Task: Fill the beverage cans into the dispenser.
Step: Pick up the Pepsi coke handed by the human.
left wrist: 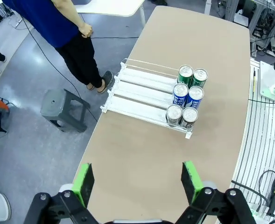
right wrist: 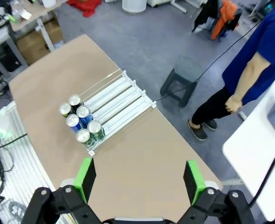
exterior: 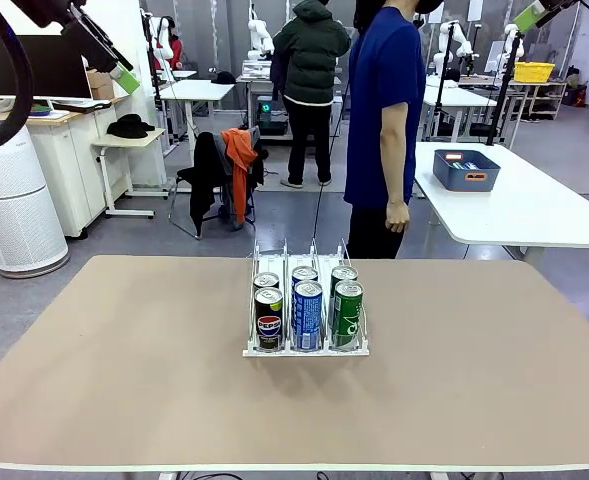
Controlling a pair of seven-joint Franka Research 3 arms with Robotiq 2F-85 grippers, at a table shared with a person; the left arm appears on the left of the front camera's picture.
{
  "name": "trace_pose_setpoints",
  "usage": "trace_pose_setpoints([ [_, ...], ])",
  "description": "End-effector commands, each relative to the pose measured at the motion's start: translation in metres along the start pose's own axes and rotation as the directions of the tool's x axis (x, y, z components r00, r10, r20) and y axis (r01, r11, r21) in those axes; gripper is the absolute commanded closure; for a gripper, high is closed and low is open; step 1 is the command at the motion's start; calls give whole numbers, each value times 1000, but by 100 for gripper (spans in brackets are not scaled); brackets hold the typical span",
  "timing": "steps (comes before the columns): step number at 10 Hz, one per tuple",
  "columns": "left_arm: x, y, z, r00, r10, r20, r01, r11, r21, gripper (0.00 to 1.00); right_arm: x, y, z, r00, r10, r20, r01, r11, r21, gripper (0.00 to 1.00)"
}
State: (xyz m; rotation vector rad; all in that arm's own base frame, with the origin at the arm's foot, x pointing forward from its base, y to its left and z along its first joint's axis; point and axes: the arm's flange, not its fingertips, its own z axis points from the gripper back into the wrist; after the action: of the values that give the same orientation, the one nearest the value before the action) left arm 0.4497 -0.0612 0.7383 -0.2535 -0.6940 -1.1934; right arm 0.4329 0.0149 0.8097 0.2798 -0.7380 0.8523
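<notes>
Our left end effector (left wrist: 137, 175) and right end effector (right wrist: 139, 175) hang high over the tabletop (exterior: 124, 380), both wide open and holding nothing. Six beverage cans (exterior: 307, 305) stand in the dispenser (exterior: 304, 351), two in each lane, at its near end. We think the cans are hard, smooth and slippery, and maybe heavy. We should pinch one round its middle, gently, so it does not dent. A person (exterior: 384, 120) stands beyond.

left end effector (left wrist: 137, 171) black, bolted links, green pads (left wrist: 84, 183)
</notes>
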Motion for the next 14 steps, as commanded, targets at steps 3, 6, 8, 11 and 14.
trace_pose_setpoints([
  [3, 1, 0, -2, 1000, 0, -2, 0, 1000, -2, 0, 2, 5, -2, 1000, 5, -13, -5, 1000, -2, 0],
  [6, 9, 2, 8, 988, 141, 64, -138, 989, -43, 0, 2, 5, -2, 1000, 5, -13, -5, 1000, -2, 0],
  [8, 14, -1, 13, 986, 151, 69, -149, 988, -27, 0, 2, 5, -2, 1000, 5, -13, -5, 1000, -2, 0],
  [11, 15, 0, 12, 988, 144, 59, -143, 990, -13, 0, 2, 5, -2, 1000, 5, -13, -5, 1000, -2, 0],
  [14, 23, 0, 16, 974, 203, 98, -202, 979, -20, 0, 3, 1, -1, 996, -92, 6, 92, 992, -89, 0],
])
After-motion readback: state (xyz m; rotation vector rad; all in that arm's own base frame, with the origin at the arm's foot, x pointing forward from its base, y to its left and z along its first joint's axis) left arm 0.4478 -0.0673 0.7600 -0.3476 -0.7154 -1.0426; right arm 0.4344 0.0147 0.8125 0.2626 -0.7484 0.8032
